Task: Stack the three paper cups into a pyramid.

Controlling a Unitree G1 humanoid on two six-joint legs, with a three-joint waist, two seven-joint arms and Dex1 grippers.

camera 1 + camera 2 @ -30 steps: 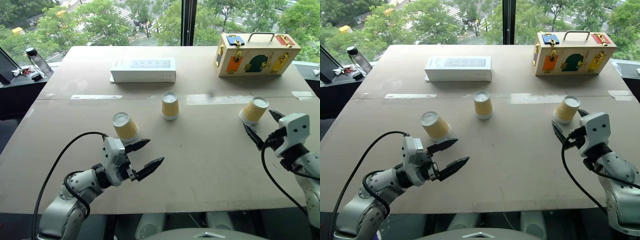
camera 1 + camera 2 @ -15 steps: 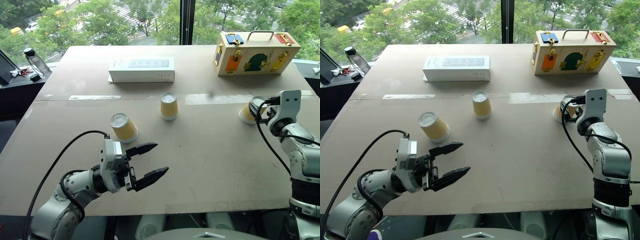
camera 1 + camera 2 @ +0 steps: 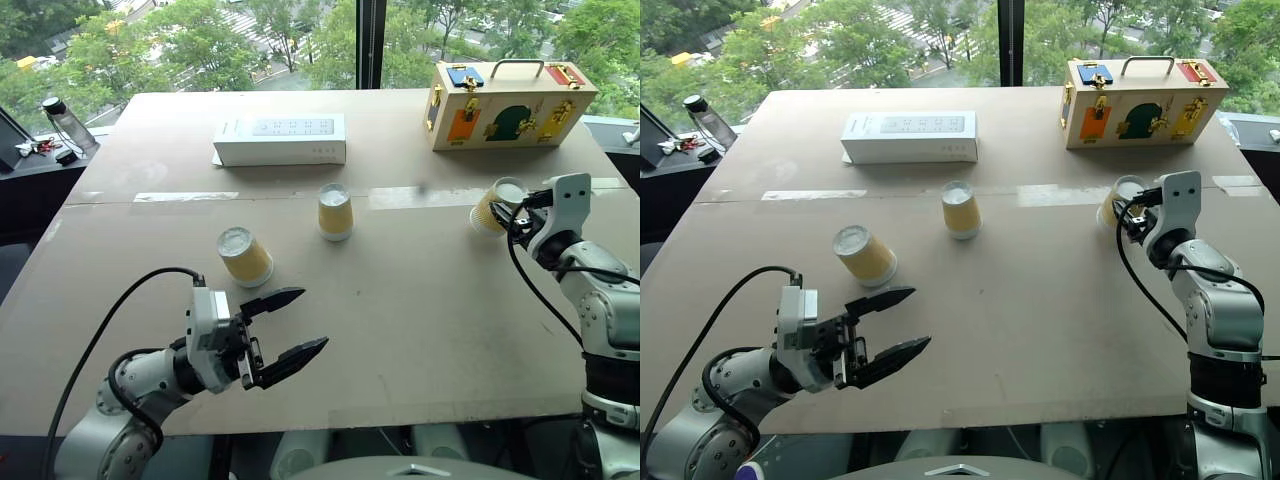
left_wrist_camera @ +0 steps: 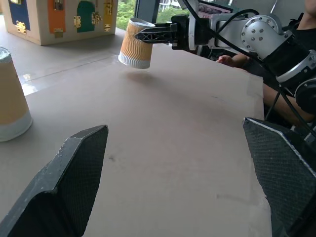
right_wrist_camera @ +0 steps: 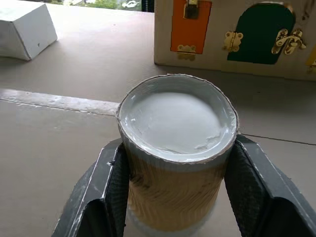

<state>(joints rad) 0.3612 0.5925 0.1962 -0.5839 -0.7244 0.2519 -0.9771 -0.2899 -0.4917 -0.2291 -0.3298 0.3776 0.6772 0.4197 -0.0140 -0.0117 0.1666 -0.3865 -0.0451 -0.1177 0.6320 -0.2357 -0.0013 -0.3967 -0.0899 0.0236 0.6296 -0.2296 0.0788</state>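
Left gripper (image 3: pixel 288 325) hangs low over the near left part of the tan cardboard-covered worktop (image 3: pixel 400 300), jaws wide apart, nothing between them. Just beyond it, the left yellow-orange tapered paper cup with white rim and base (image 3: pixel 243 257) sits upside down on the worktop, tilted slightly. Behind that, toward the far edge, a long white rectangular box (image 3: pixel 281 139) lies flat. Near the middle of the worktop, the second yellow-orange paper cup (image 3: pixel 334 211) stands upside down, upright, just in front of a strip of clear tape; well apart from the other two. At the far right corner sits a wooden box with coloured latches and a metal handle (image 3: pixel 510 103). On the right, the right gripper (image 5: pixel 173 197) has its jaws clamped on the sides of the third yellow-orange paper cup (image 5: pixel 175 163), white base facing up; in the left wrist view this cup (image 4: pixel 137 43) is tilted and lifted clear of the worktop.
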